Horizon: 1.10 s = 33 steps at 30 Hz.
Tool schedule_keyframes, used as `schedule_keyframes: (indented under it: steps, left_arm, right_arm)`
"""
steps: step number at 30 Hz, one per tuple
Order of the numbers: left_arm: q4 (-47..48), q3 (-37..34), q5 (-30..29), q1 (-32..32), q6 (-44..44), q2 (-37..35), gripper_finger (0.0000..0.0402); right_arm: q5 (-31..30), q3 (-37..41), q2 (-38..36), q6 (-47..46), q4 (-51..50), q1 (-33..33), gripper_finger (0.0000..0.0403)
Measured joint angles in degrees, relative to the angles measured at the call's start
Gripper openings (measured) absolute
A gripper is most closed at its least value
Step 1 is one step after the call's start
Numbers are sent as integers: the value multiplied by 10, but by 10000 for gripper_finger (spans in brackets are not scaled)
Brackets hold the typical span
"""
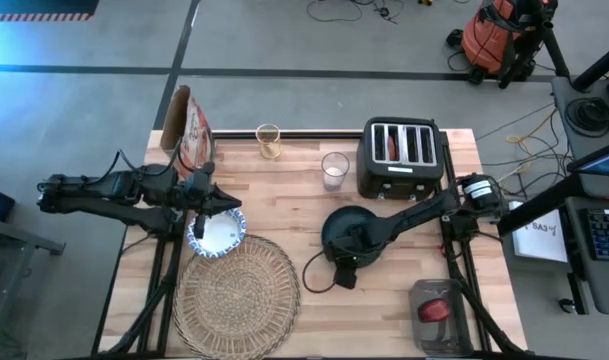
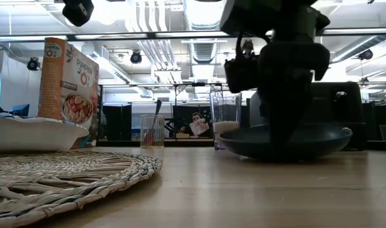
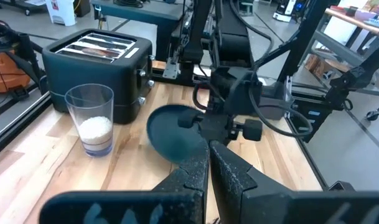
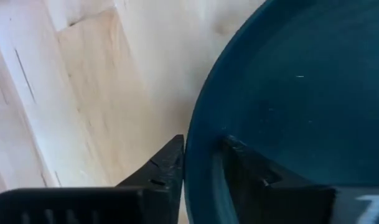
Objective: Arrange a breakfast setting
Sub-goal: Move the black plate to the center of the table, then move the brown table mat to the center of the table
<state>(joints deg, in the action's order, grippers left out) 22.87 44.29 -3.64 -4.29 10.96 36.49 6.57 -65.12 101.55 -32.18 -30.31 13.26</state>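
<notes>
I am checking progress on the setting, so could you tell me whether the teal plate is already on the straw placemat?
No: in the high view the teal plate sits on bare wood to the right of the straw placemat, clear of it.

Grey floor (image 1: 284, 40) – orange vacuum (image 1: 496, 40), bright ceiling lights (image 2: 116, 12)

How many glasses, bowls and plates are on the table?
Glasses: 2
Bowl: 1
Plate: 1
Total: 4
</notes>
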Motion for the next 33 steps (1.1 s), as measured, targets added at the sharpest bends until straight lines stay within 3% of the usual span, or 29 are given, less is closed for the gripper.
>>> schedule_keyframes:
  steps: [12,20,28,33]
  left_arm:
    - [0,0,0,0,0,2,0]
    - [0,0,0,0,0,2,0]
    - [0,0,1,0,-3,-4,0]
    - [-2,-1,1,0,-16,-10,0]
  right_arm:
    - [-12,-129,9,25,-120,0,167]
    - [-77,-134,10,96,63,-4,147]
    - [-86,-104,10,121,230,-5,121]
    - [-95,-101,65,122,307,-6,122]
